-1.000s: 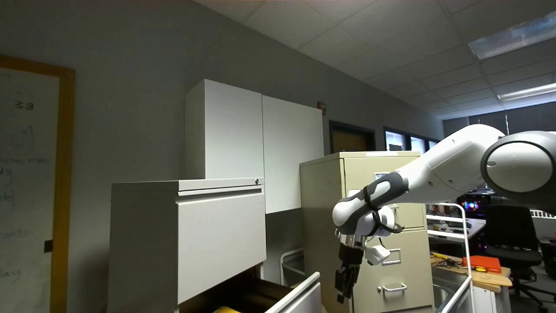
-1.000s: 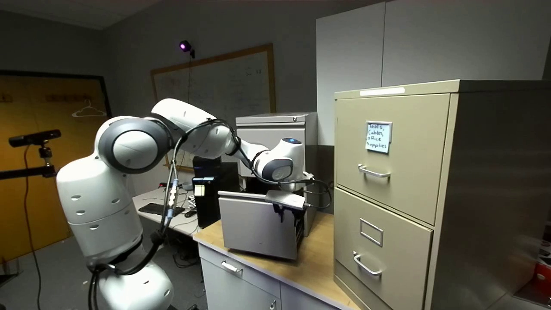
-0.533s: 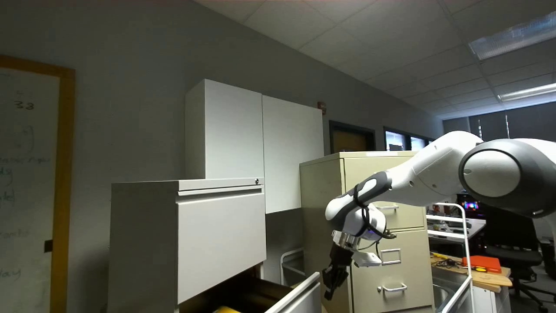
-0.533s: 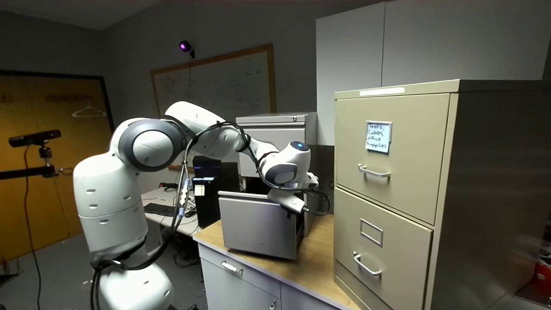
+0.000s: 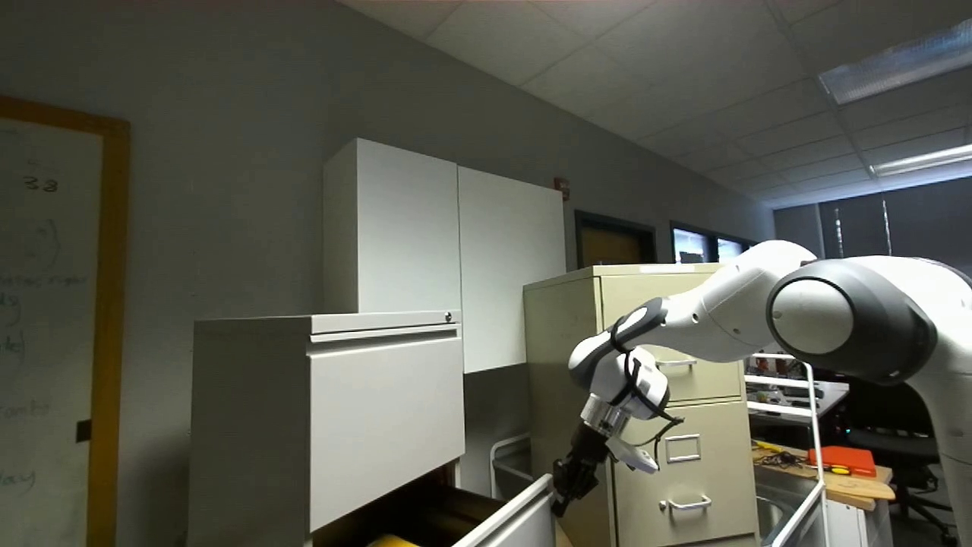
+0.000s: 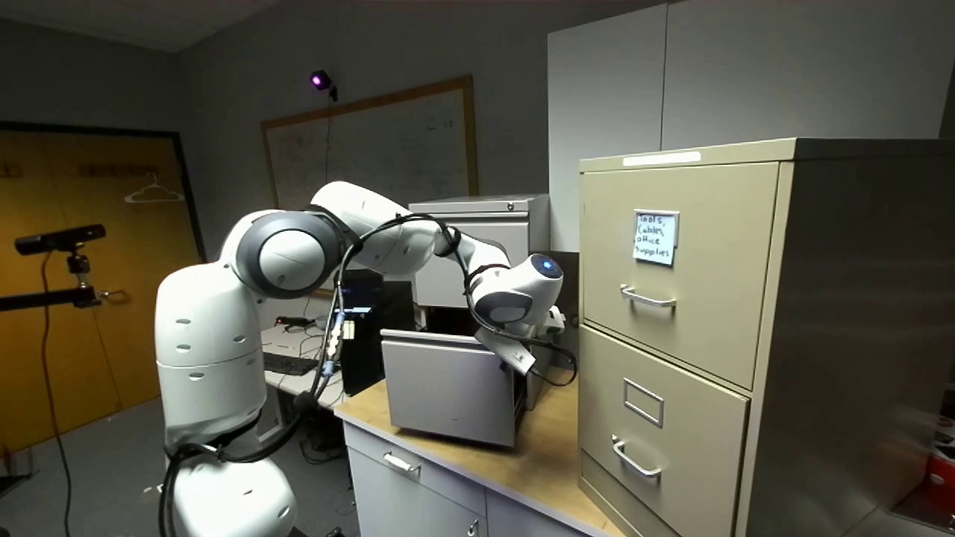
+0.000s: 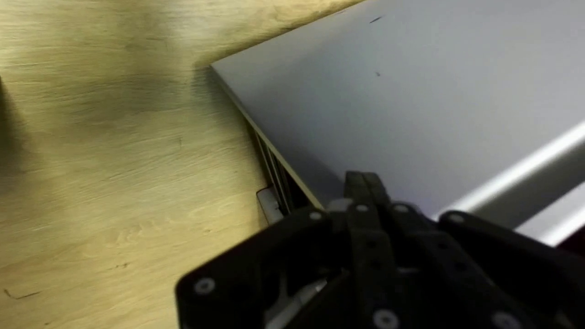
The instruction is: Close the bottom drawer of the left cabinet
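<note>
The bottom drawer (image 6: 448, 395) stands pulled out of the left cabinet (image 5: 247, 425), its pale grey front tilted toward me in the wrist view. In an exterior view its dark interior (image 5: 425, 509) is partly visible, with something yellow (image 5: 391, 541) inside. My gripper (image 7: 365, 176) is shut, both fingertips pressed together with nothing between them. They lie over the outer face of the drawer front, close to its side edge, and appear to touch it. My gripper (image 5: 560, 507) shows at the front's near corner in an exterior view; elsewhere the white wrist housing (image 6: 507, 350) covers it.
A beige filing cabinet (image 6: 679, 335) stands close beside the arm. The grey cabinet rests on a wooden counter (image 6: 556, 447). White cupboards (image 5: 410, 235) hang on the wall above. A cable (image 6: 552, 350) loops from the wrist near the beige cabinet.
My gripper has shut and swung in toward the drawer front, its wrist tilting. The arm leaned toward the beige cabinet side. The bottom drawer has shifted slightly inward.
</note>
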You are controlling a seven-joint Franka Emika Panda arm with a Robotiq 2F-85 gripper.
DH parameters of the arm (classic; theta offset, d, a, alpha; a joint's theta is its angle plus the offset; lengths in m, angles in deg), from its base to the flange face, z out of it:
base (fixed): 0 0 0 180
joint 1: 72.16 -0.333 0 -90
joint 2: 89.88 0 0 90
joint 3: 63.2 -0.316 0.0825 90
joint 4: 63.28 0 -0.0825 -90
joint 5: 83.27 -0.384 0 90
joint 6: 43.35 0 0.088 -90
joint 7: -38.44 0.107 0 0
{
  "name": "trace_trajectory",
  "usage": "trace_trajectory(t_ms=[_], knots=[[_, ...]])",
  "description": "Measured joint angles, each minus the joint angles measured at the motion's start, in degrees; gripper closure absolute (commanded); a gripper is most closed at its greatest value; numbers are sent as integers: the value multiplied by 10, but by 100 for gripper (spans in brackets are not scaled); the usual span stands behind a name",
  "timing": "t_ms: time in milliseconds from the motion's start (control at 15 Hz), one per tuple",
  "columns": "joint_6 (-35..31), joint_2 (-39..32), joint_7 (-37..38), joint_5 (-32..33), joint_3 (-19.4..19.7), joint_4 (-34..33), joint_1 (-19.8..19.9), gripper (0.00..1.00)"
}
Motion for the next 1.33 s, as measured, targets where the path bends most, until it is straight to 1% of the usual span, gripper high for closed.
trace_trajectory(t_ms=[400,600,867,1333], knots=[[73,-27,-3,-48,-19,-73,7,100],[90,-54,-3,-61,-31,-106,7,100],[108,-95,-3,-78,-58,-156,6,100],[126,-177,-1,-81,-98,-268,4,100]])
